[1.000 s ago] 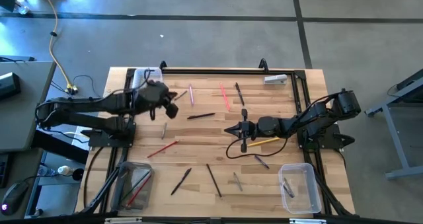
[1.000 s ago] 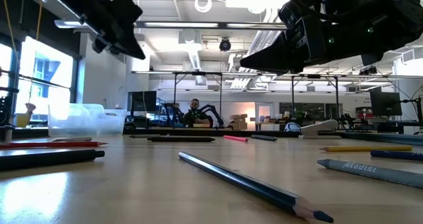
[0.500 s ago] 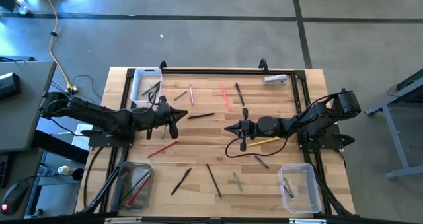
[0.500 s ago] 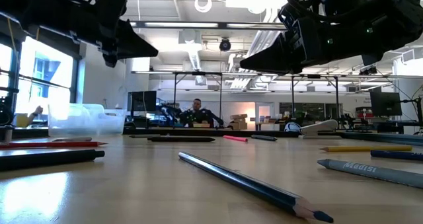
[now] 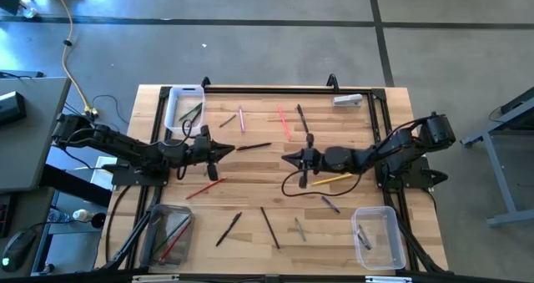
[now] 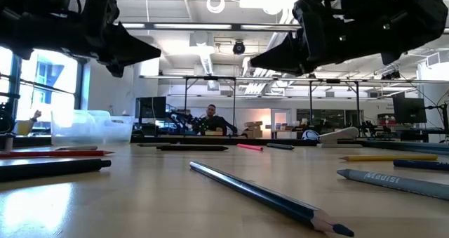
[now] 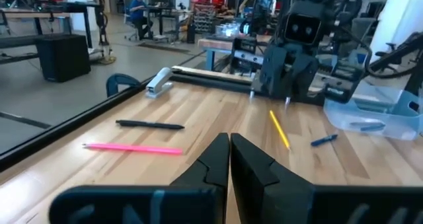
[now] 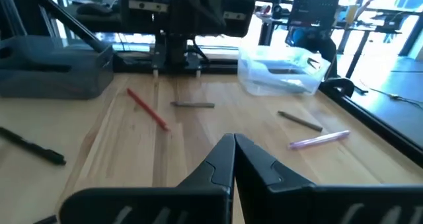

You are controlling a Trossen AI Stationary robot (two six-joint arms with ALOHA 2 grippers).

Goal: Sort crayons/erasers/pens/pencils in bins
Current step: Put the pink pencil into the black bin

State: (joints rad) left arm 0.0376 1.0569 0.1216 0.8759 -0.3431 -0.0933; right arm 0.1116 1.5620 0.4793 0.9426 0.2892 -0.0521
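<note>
Loose sticks lie flat across the wooden table [image 5: 250, 208]: a black pen [image 5: 254, 147], a pink one [image 5: 242, 118], a red one [image 5: 205, 188], a yellow pencil [image 5: 332, 179]. A white-rimmed bin [image 5: 185, 108] sits far left, a grey-tinted bin [image 5: 169, 233] near left, a clear bin [image 5: 377, 237] near right. My left gripper [image 5: 229, 149] hangs level over mid-table, shut and empty, tip near the black pen's left end. My right gripper [image 5: 288, 158] faces it, shut and empty, above the table.
A dark pencil [image 6: 266, 199] lies close in the low view. A black frame [image 5: 292, 88] runs along the far edge with a grey stapler-like thing [image 5: 348, 100] beside it. A black pen lies between the two grippers. A person sits in the room behind.
My left gripper has swung away from the white-rimmed bin toward mid-table, sunk lower and tipped up from slanting downward to level, staying shut. The bin, which the arm covered before, now shows with sticks in it. My right gripper has kept its place.
</note>
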